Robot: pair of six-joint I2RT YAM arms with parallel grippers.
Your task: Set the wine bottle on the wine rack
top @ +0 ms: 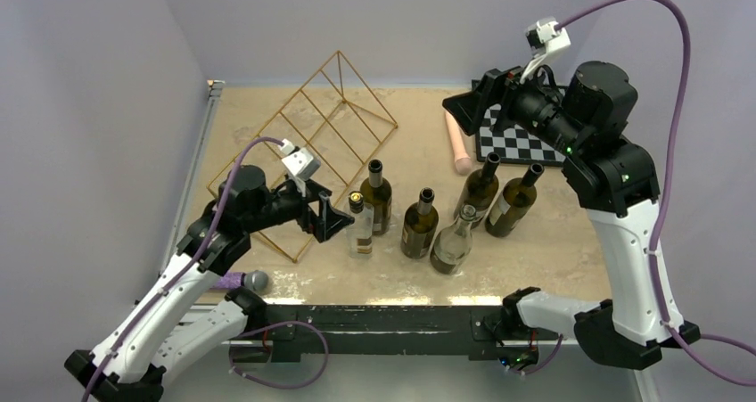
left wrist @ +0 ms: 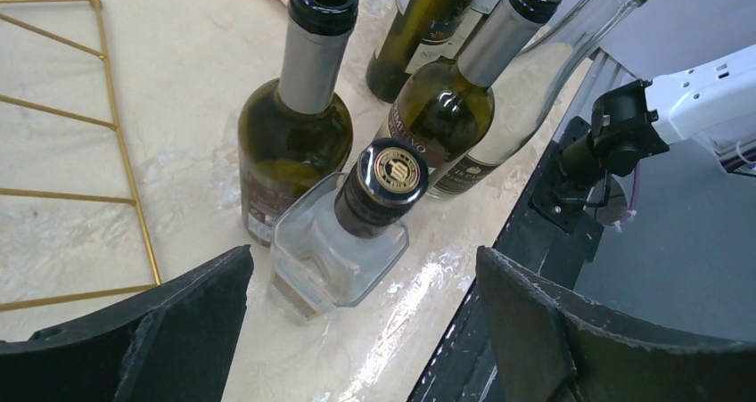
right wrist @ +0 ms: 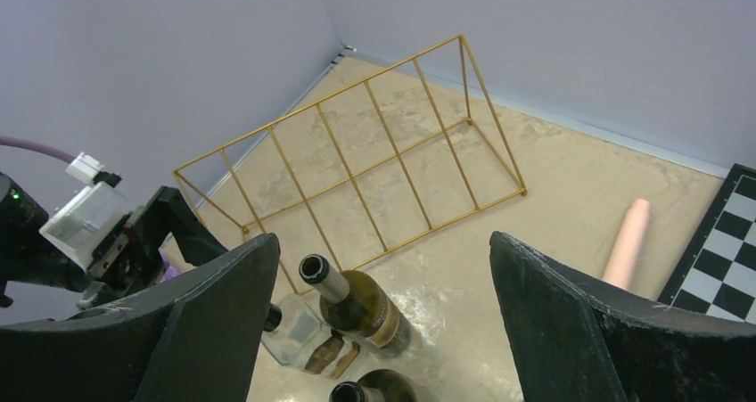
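Beige marbled table (top: 571,250). Gold wire wine rack (top: 308,143) stands on it, far left. Six bottles stand upright in a cluster at mid-table, right of the rack. The capped square clear bottle (top: 361,231) is nearest the rack, with the first dark bottle (top: 376,201) just behind it. Then come the second dark bottle (top: 419,228), the tall clear bottle (top: 451,246), the third dark bottle (top: 477,195) and the fourth dark bottle (top: 510,208). Chessboard (top: 521,145) lies flat far right. Pink cylinder (top: 460,143) lies flat at its left edge; can't tell if they touch.
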